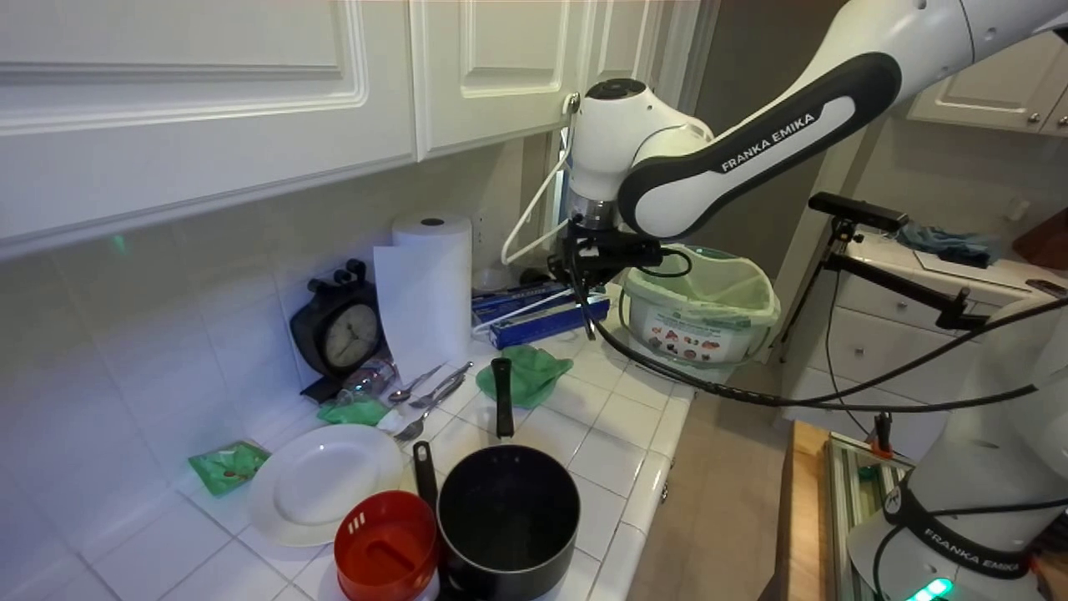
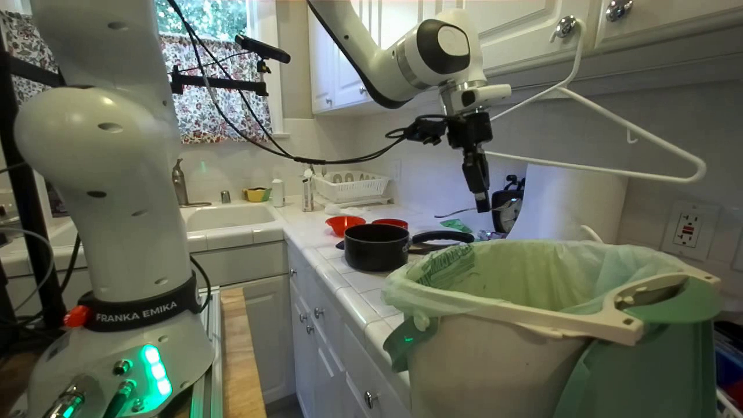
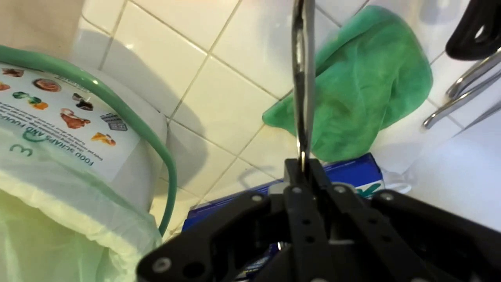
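Above tiled countertop (image 3: 227, 105) near the bin (image 2: 493, 366), my gripper (image 3: 304, 170) is clamping a metal utensil (image 3: 303, 78), presumably light, stiff and slippery, best pinched firmly across its narrow width.

Shiny metal utensil (image 3: 304, 82), roughly level between the jaws
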